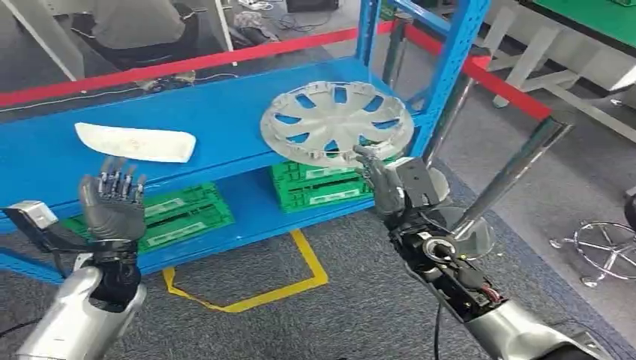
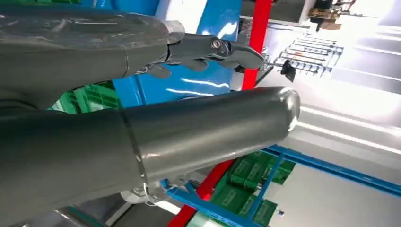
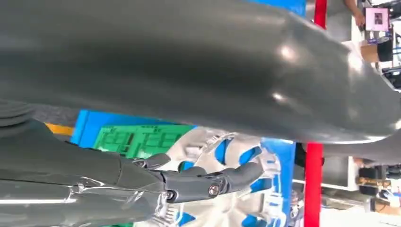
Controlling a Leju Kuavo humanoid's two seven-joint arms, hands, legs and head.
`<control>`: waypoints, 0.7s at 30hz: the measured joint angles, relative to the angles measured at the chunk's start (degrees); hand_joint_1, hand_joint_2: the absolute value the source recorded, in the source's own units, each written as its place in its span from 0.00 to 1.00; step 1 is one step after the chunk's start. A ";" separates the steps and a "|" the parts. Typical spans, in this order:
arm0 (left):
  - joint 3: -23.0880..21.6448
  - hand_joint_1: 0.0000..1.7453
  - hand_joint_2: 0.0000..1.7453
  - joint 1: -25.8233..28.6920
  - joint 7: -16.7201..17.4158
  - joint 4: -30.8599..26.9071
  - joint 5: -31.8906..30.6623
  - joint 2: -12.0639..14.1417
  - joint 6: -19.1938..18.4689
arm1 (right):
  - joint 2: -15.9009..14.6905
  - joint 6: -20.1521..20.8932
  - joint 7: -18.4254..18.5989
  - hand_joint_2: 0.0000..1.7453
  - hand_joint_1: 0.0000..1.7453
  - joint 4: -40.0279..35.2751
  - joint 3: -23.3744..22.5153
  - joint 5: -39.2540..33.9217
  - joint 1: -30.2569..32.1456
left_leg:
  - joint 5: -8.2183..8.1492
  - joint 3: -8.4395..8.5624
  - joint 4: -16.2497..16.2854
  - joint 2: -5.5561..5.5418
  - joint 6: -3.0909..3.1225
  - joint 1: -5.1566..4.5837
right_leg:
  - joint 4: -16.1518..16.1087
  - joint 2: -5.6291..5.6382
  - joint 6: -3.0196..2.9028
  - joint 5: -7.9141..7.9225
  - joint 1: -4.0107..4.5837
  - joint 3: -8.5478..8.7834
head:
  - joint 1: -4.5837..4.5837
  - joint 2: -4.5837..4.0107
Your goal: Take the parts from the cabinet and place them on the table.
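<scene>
Right hand at the near rim of the hubcap on the blue shelf; left hand raised with nothing in it.

White labels on the green crates (image 1: 319,184) are too small to read; right hand (image 1: 379,180) has its fingers (image 3: 213,182) curled up against the near rim of the silver hubcap (image 1: 336,122), but a firm grip cannot be confirmed; left hand (image 1: 112,202) is upright with fingers apart, near the shelf (image 1: 225,112) front edge; white curved part (image 1: 135,142) lies left, well apart from the hubcap; the hubcap overhangs the near shelf edge, just beside the right blue post (image 1: 450,67); grey floor (image 1: 360,300) lies near.
</scene>
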 joint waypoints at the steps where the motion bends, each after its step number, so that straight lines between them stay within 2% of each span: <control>1: 0.00 0.00 0.00 0.11 0.02 0.00 0.00 0.00 0.00 | 0.00 0.09 0.11 0.00 0.00 0.09 0.07 0.13 0.14 | -0.14 0.09 0.04 0.01 -0.01 0.00 | 3.23 -0.03 0.16 -0.65 -0.05 -1.90 | 0.11 0.00; 2: 0.00 0.00 0.00 0.22 0.02 0.00 0.00 -0.02 0.00 | 0.00 0.20 0.24 0.00 0.00 0.15 0.07 0.26 0.22 | -0.35 0.31 0.08 0.01 -0.10 0.00 | 3.46 -0.11 0.27 0.26 -0.16 -2.43 | 0.39 0.00; 3: 0.00 0.00 0.00 0.27 0.02 0.02 0.00 -0.02 0.00 | -0.02 0.22 0.26 0.00 0.00 0.24 0.04 0.39 0.19 | -0.60 0.61 0.14 -0.02 -0.16 0.00 | 0.63 -0.18 0.30 2.55 -0.29 -1.44 | 0.70 0.00; 5: 0.00 0.00 0.00 0.26 0.02 0.00 0.00 -0.04 -0.02 | -0.07 0.42 0.46 0.00 0.00 0.35 0.00 0.57 -0.02 | -1.34 1.39 0.47 -0.11 -0.54 0.03 | -10.09 -0.40 0.12 8.70 -0.46 3.48 | 1.27 0.00; 6: 0.00 0.00 0.00 0.26 0.02 0.02 0.00 -0.04 -0.02 | -0.18 0.74 0.66 0.00 0.00 0.39 0.00 0.59 -0.16 | -1.75 1.59 0.68 -0.11 -0.86 0.04 | -13.95 -0.60 -0.04 9.35 -0.46 5.12 | 1.55 0.00; 7: 0.00 0.00 0.00 0.12 0.00 0.02 0.00 -0.02 -0.11 | -0.17 1.07 1.01 0.00 0.00 0.55 0.09 0.72 -0.36 | -1.92 1.21 1.12 -0.16 -1.15 -0.36 | -14.96 -0.48 -0.17 8.69 -0.13 6.32 | 1.49 0.00; 8: 0.00 0.00 0.00 0.15 0.02 0.02 0.00 -0.02 -0.18 | -0.17 1.64 1.40 0.00 0.00 0.59 0.13 0.85 -0.55 | -1.80 0.84 1.06 -0.16 -1.41 -0.31 | -14.85 -0.35 -0.86 8.37 -0.20 6.19 | 1.38 0.00; 10: 0.00 0.00 0.00 0.27 0.02 0.02 0.00 -0.07 -0.37 | -0.17 2.78 2.03 0.00 0.00 0.89 0.13 1.73 -0.70 | -1.86 0.97 0.99 -0.04 -1.84 -0.27 | -14.93 -0.16 -1.31 8.25 0.06 6.06 | 0.92 0.00; 11: 0.00 0.00 0.00 0.21 0.02 0.00 0.00 -0.04 -0.42 | -0.20 3.17 2.28 0.00 0.00 0.98 0.13 1.77 -0.99 | -2.22 1.00 1.11 -0.08 -2.19 -0.32 | -15.34 -0.18 -1.66 8.30 -0.36 6.49 | 0.90 0.00; 12: 0.00 0.00 0.00 0.20 0.00 -0.02 0.00 -0.02 -0.42 | -0.31 3.39 2.36 0.00 0.00 1.05 0.09 1.77 -1.34 | -3.19 0.55 2.44 -0.06 -2.52 -0.11 | -15.50 -0.14 -1.94 8.31 -0.43 6.79 | 0.88 0.00; 13: 0.00 0.00 0.00 0.06 0.00 0.00 -0.02 -0.02 -0.46 | -0.31 3.41 2.41 0.00 0.00 1.16 0.04 1.77 -1.78 | -4.76 -0.99 5.55 -0.05 -2.80 -0.10 | -15.53 -0.19 -2.24 8.24 -0.47 6.82 | 0.48 0.00; 15: 0.00 0.00 0.00 0.19 0.02 0.00 -0.02 0.00 -0.46 | -0.31 3.74 2.49 0.00 0.00 1.44 0.13 1.77 -2.13 | -8.69 -6.77 16.09 -0.05 -3.23 0.13 | -15.51 -0.17 -2.48 8.09 -0.41 6.84 | -0.35 0.00; 16: 0.00 0.00 0.00 0.35 0.02 0.00 -0.02 0.00 -0.48 | -0.31 3.78 2.58 0.00 0.00 1.57 0.13 1.77 -2.07 | -9.48 -9.13 19.71 -0.05 -3.31 0.16 | -15.48 -0.16 -2.60 7.98 -0.36 6.85 | -0.50 0.00; 17: 0.00 0.00 0.00 0.48 0.02 0.00 -0.02 0.00 -0.48 | -0.31 4.00 2.73 0.00 0.00 1.81 0.13 2.03 -2.08 | -8.80 -10.33 20.71 -0.05 -3.24 0.20 | -15.47 -0.11 -2.63 7.87 -0.33 6.95 | -0.74 0.00; 18: -0.02 0.00 0.00 0.51 0.02 0.00 -0.04 0.02 -0.50 | -0.31 4.22 2.82 0.00 0.00 1.99 0.13 2.49 -2.13 | -6.84 -9.96 18.78 -0.05 -3.14 0.21 | -15.47 -0.04 -2.59 7.71 -0.32 7.14 | -0.96 0.00; 19: 0.00 0.00 0.00 0.48 0.02 0.00 -0.11 0.02 -0.52 | -0.31 4.44 2.89 0.00 0.00 2.10 0.11 2.82 -2.29 | -3.97 -8.34 14.62 -0.05 -2.96 0.21 | -15.47 0.08 -2.55 7.50 -0.31 7.41 | -1.18 0.00; 20: 0.00 0.00 0.00 0.43 0.02 0.00 -0.15 0.07 -0.55 | -0.31 4.81 3.00 0.00 0.00 2.25 0.09 3.10 -2.58 | -0.52 -5.52 8.31 -0.05 -2.63 0.20 | -15.47 0.19 -2.44 7.24 -0.31 7.85 | -1.40 0.00; 21: 0.00 0.00 0.00 0.37 0.04 0.00 -0.17 0.13 -0.57 | -0.31 4.96 3.13 0.00 0.00 2.36 0.09 3.52 -2.87 | 1.88 -3.09 2.85 -0.06 -2.26 0.18 | -15.54 0.24 -2.27 6.98 -0.31 8.10 | -1.66 0.00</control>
